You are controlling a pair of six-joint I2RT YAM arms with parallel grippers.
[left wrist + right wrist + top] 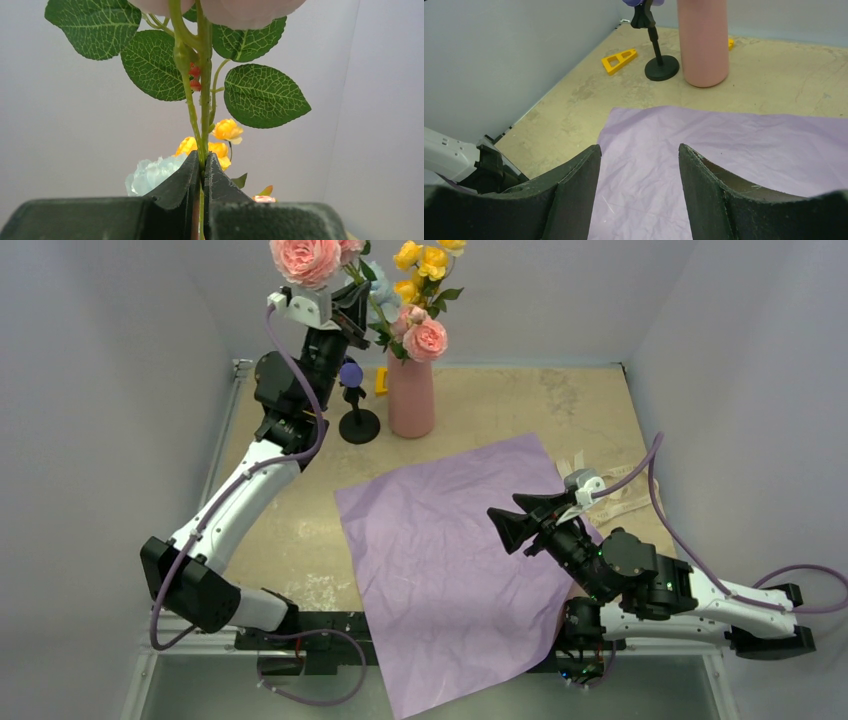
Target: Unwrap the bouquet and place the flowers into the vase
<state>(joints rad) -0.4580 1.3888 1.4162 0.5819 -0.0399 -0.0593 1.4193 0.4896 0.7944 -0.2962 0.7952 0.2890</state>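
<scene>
Left gripper was clamped on the stem of a pink rose at far left. The stem slanted down and right toward the vase, just beside it. Right gripper stood wide and empty over the lilac paper, well apart from the vase.

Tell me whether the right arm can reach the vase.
Probably yes: the right hand is open and empty, facing the vase, with only flat lilac paper between them. The left hand, holding a rose, crowds the vase's top.
</scene>
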